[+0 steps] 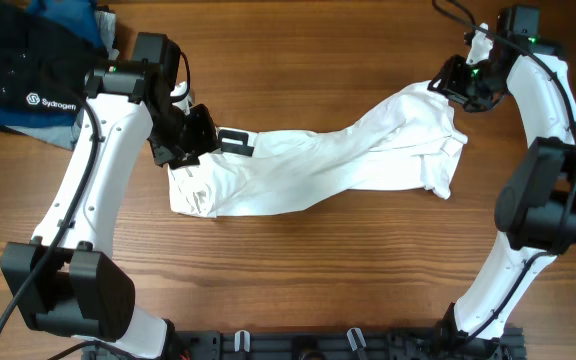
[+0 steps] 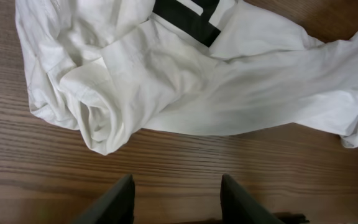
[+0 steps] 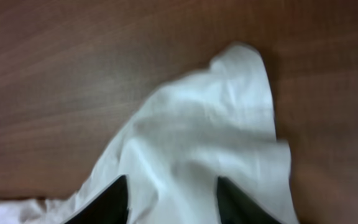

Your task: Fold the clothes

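Risk: if the right tool (image 3: 171, 186) closes where it stands, it may pinch only the top layer of the thin white shirt (image 1: 318, 160), and the corner could slip out on lifting. If the left tool (image 2: 177, 186) descends straight, it meets the shirt. Both tools have fingers apart and grip nothing. The shirt lies stretched on the tabletop, with its bunched part beneath the left tool and its corner beneath the right tool.
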`<state>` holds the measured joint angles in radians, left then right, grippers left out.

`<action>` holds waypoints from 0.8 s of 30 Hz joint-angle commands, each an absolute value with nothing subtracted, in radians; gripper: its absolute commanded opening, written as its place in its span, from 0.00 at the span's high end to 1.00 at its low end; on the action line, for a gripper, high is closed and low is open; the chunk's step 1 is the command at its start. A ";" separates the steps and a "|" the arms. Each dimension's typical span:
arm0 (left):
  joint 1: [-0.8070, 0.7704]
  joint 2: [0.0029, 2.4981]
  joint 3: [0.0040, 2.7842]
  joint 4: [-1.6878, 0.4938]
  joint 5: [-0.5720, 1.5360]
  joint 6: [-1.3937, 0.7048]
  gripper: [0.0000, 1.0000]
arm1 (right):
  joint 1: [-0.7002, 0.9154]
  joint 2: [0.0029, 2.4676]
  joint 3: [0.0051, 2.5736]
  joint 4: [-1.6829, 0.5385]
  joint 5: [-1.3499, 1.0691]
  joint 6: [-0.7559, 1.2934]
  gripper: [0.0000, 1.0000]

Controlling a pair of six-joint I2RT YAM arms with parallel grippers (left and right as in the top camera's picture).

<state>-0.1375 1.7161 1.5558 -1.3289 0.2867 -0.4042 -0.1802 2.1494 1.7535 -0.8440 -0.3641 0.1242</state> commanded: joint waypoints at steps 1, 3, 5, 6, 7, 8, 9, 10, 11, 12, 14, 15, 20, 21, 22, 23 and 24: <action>-0.141 1.691 1.565 -1.324 0.299 -0.400 0.56 | -0.183 2.185 1.750 -0.746 -0.416 0.082 0.22; -0.141 1.691 1.565 -1.320 0.299 -0.400 0.56 | -0.188 2.185 1.750 -0.696 -0.397 0.082 0.00; -0.140 1.691 1.565 -1.320 0.299 -0.400 0.55 | -0.194 2.187 1.750 -0.673 -0.370 0.082 0.00; -0.141 1.691 1.565 -1.318 0.299 -0.400 0.55 | -0.198 2.191 1.750 -0.665 -0.370 0.078 0.01; -0.141 1.691 1.565 -1.317 0.299 -0.400 0.55 | -0.204 2.198 1.750 -0.661 -0.371 0.081 0.01; -0.141 1.691 1.565 -1.317 0.299 -0.400 0.55 | -0.212 2.204 1.750 -0.661 -0.375 0.082 0.01; -0.141 1.691 1.565 -1.317 0.299 -0.400 0.54 | -0.219 2.216 1.750 -0.663 -0.384 0.081 0.02; -0.141 1.691 1.565 -1.317 0.299 -0.400 0.54 | -0.224 2.220 1.750 -0.667 -0.390 0.081 0.02; -0.141 1.691 1.565 -1.317 0.299 -0.400 0.53 | -0.229 2.230 1.750 -0.671 -0.390 0.081 0.01; -0.141 1.691 1.565 -1.317 0.299 -0.400 0.53 | -0.233 2.236 1.750 -0.678 -0.390 0.081 0.01; -0.140 1.691 1.565 -1.317 0.299 -0.400 0.53 | -0.237 2.252 1.750 -0.690 -0.390 0.081 0.01; -0.140 1.691 1.565 -1.317 0.299 -0.400 0.53 | -0.239 2.262 1.750 -0.694 -0.389 0.080 0.01; -0.141 1.691 1.565 -1.317 0.299 -0.400 0.53 | -0.239 2.299 1.750 -0.699 -0.419 0.078 0.01; -0.141 1.691 1.565 -1.317 0.299 -0.400 0.53 | -0.239 2.301 1.750 -0.700 -0.435 0.077 0.04; -0.141 1.691 1.565 -1.317 0.299 -0.400 0.53 | -0.239 2.304 1.750 -0.699 -0.448 0.070 0.06; -0.141 1.691 1.565 -1.317 0.299 -0.400 0.53 | -0.238 2.304 1.750 -0.698 -0.460 0.064 0.08; -0.141 1.691 1.565 -1.317 0.299 -0.400 0.53 | -0.237 2.304 1.750 -0.696 -0.469 0.057 0.11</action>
<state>-0.1375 1.7157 1.5558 -1.3201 0.2867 -0.4042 -0.2428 2.2856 1.7531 -0.6987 -0.4030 0.0849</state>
